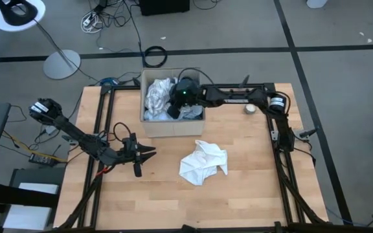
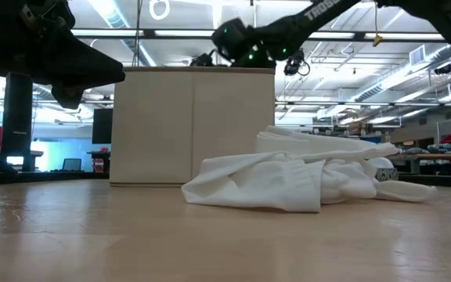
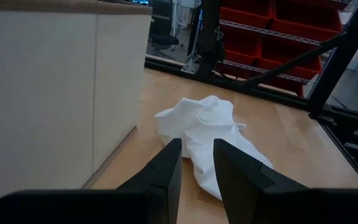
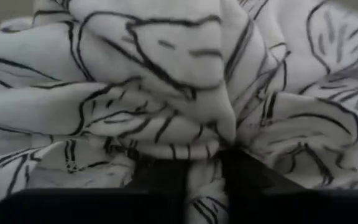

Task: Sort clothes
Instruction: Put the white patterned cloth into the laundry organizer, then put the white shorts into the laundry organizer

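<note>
A white garment with a black pattern (image 1: pixel 157 97) lies in the tan cardboard box (image 1: pixel 173 126) at the table's far side and fills the right wrist view (image 4: pixel 166 81). My right gripper (image 4: pixel 204 171) reaches into the box from the right and is opening at this garment. A plain white garment (image 1: pixel 204 162) lies crumpled on the table in front of the box and also shows in the low view (image 2: pixel 304 176). My left gripper (image 3: pixel 196 152) is open and empty. It hovers just left of the white garment and points at it. My right gripper has a bunched fold of the patterned garment (image 4: pixel 219 140) between its two fingers, coming from above into the box. The creases run together toward the fingers. The rest of the garment lies in the box. How many layers it has, I cannot tell.
A small round tin (image 1: pixel 250 109) sits on the table right of the box. Dark cloth (image 1: pixel 173 111) shows in the box beside the patterned garment. Bare wood lies along the table's near side.
</note>
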